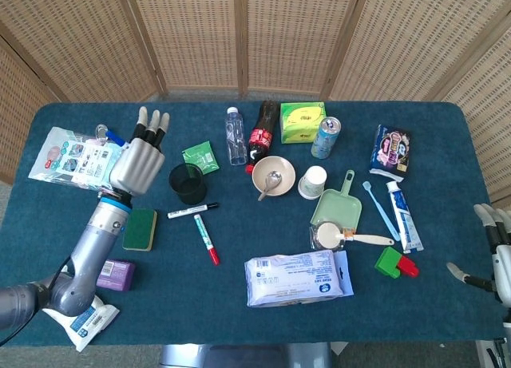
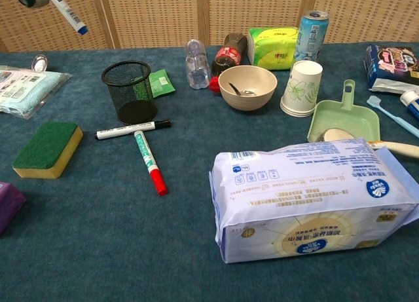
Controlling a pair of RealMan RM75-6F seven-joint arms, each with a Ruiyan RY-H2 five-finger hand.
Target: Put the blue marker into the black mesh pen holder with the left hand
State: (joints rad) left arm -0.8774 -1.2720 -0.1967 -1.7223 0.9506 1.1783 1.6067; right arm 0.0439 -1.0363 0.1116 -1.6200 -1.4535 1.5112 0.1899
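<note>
**Above the table's left side, the left hand holds the blue marker aloft**

Above the blue cloth table [image 1: 239, 304], the left hand [image 1: 137, 162] is raised just left of the black mesh pen holder [image 1: 188, 183], fingers together and pointing away, gripping the blue marker [image 2: 67, 9]. From the chest view, the marker is a white barrel with dark printing and a blue cap, tilted with the cap end highest, high in the air and left of the holder. The holder stands upright and its inside looks dark; I cannot tell if anything is in it.

Just in front of the holder lie a black marker [image 1: 192, 211] and a red-capped marker [image 1: 207, 239]. A green and yellow sponge [image 1: 140, 228] sits under the forearm. Further right, a beige bowl [image 1: 274, 175] holds a spoon [image 1: 271, 181], a paper cup [image 1: 313, 182] stands beside it, and a green dustpan [image 1: 338, 207] lies nearby. A large white wipes pack [image 1: 297, 277] lies near the front edge.

At the far right edge, the right hand [image 1: 497, 260] hovers with fingers spread, holding nothing.
</note>
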